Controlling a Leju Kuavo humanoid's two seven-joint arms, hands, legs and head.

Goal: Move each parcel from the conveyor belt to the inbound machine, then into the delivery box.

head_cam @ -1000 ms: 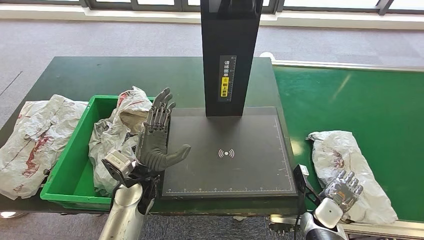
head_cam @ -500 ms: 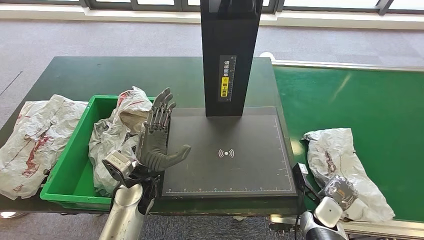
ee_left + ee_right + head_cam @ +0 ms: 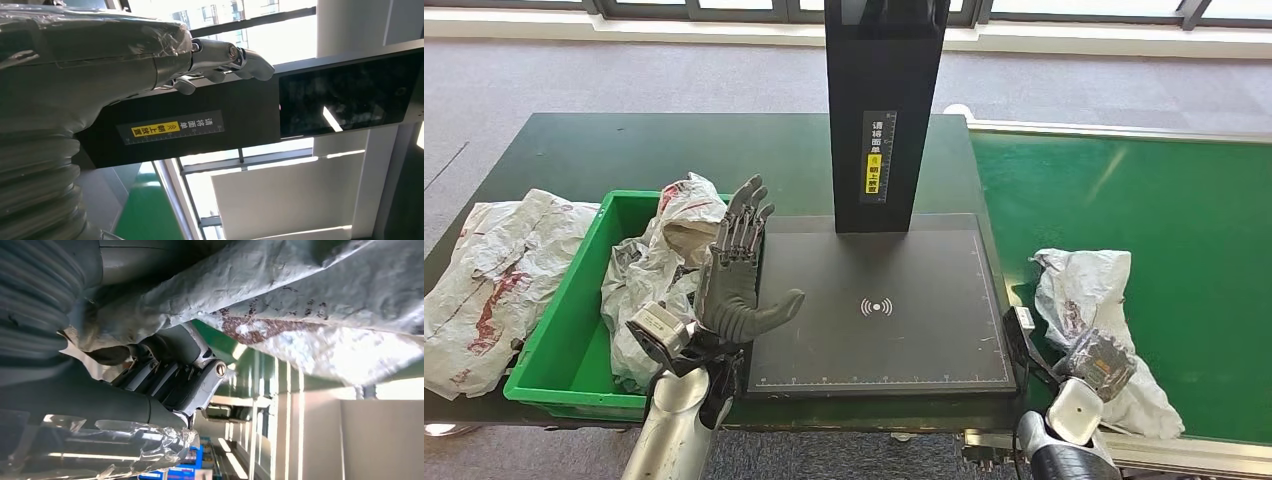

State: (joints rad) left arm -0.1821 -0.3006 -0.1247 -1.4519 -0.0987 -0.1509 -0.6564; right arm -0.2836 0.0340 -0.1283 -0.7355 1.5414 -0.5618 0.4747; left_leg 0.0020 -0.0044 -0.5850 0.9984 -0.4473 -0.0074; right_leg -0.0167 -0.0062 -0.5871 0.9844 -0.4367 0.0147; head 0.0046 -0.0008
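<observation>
A crumpled white parcel [image 3: 1089,300] with red print lies on the green conveyor belt [image 3: 1164,220] near its front edge. My right hand [image 3: 1101,362] grips its near end, fingers curled into the plastic. Close up in the right wrist view, the hand [image 3: 170,380] is pressed against the parcel [image 3: 280,305]. My left hand [image 3: 736,270] stands upright and open at the left edge of the black inbound machine's plate [image 3: 879,305], holding nothing; its fingers [image 3: 220,52] are spread in the left wrist view. The green delivery box [image 3: 574,330] holds several white parcels [image 3: 659,270].
The machine's black column [image 3: 886,110] rises behind the plate. Another white parcel [image 3: 494,285] lies on the dark table left of the box. Grey carpet floor lies beyond the table.
My right hand has closed on the parcel and drawn it toward the machine; the bag has bunched up and shifted left. The left hand has not moved.
</observation>
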